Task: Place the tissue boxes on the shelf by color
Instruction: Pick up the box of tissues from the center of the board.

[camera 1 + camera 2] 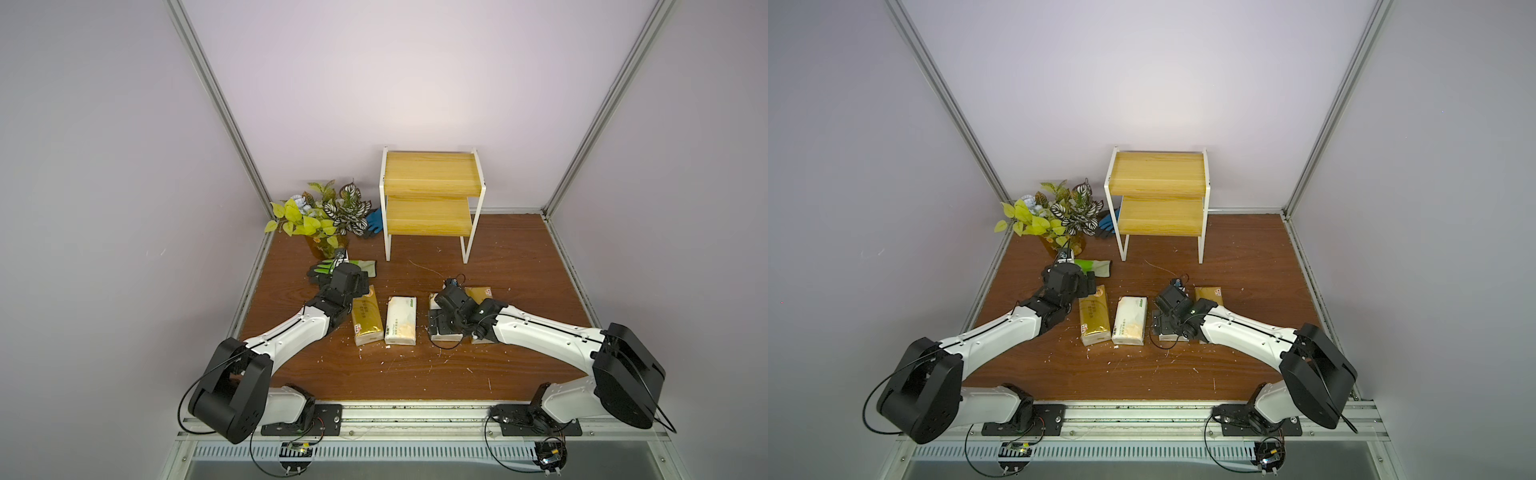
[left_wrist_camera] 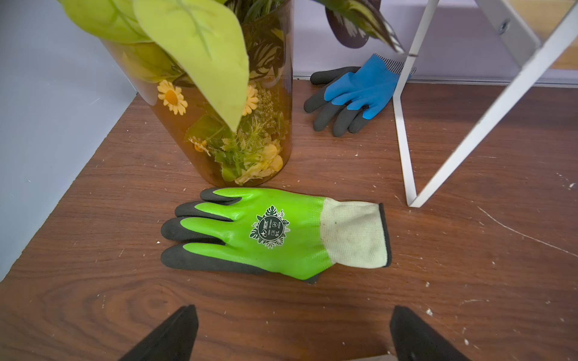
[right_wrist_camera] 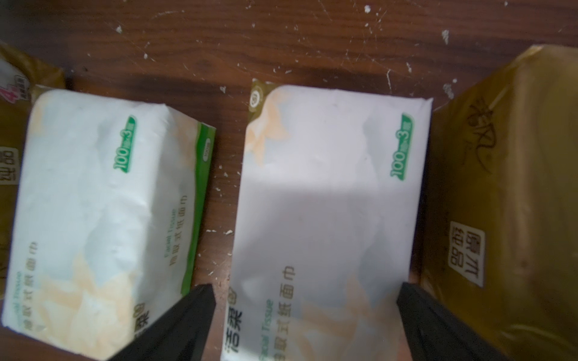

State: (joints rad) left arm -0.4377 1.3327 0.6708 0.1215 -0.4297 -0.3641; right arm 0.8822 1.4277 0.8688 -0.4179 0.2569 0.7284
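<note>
Soft overhead light, glow on back wall point(image 1: 415, 104), faint shadows on table point(image 1: 415, 374), wide-angle bending at edges, right wrist view blurry, sheen on gold tissue pack point(image 3: 516, 187).

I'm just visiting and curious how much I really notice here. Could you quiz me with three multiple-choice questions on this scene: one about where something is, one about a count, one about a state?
1. The tissue packs lie:
A) on the shelf boards
B) on the table in front of the shelf
C) held up in the air

2. How many of the packs are gold?
A) one
B) three
C) two

3. The right gripper is:
A) open, with a white pack between its fingers
B) shut on a gold pack
C) resting on the shelf

Answers:
1 B: in both top views all four lie in a row on the wood, and both shelf boards are bare.
2 C: the gold packs sit at the two ends of the row.
3 A: the right wrist view shows its fingers spread, one on each side of the white pack.
</note>
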